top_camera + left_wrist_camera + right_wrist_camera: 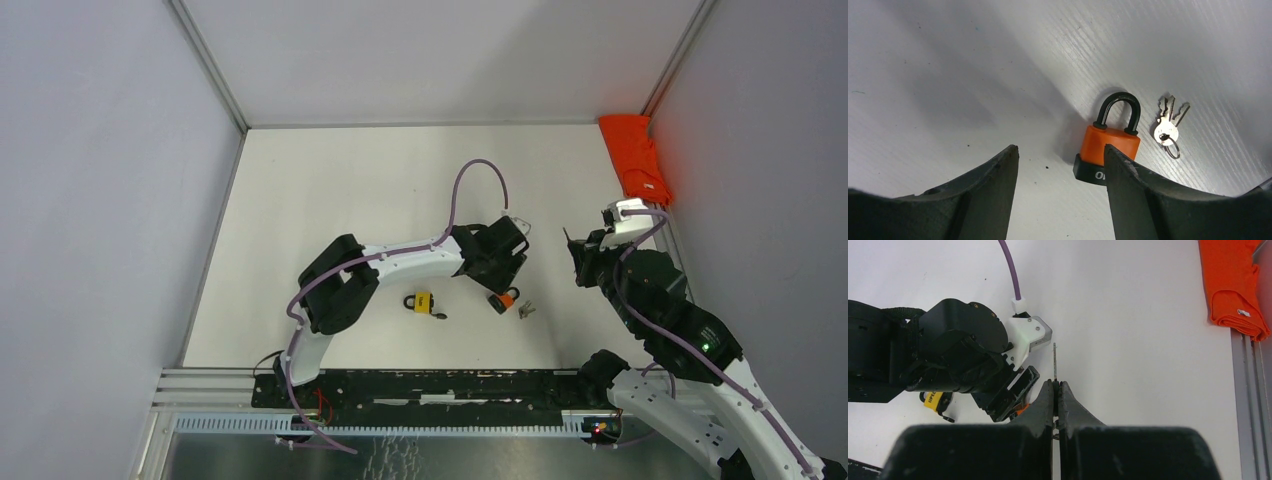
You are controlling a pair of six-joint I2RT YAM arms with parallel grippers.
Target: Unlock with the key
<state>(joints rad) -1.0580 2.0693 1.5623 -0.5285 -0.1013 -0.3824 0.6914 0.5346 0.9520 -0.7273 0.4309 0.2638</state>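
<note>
An orange padlock (1108, 145) with a black base and a black shackle lies flat on the white table, also seen in the top view (503, 299). A small bunch of keys (1168, 127) lies just right of it. My left gripper (1060, 150) hovers open over the table; its right finger (1128, 185) covers the padlock's lower right corner. My right gripper (1054, 383) is shut on a thin key (1054, 360), seen edge-on and sticking out past the fingertips. In the top view my right gripper (577, 262) hangs to the right of the padlock, apart from it.
A yellow padlock (421, 302) lies left of the orange one, beside the left arm. A folded orange cloth (633, 155) sits at the back right beside the metal rail (1248, 400). Grey walls close in the table on three sides.
</note>
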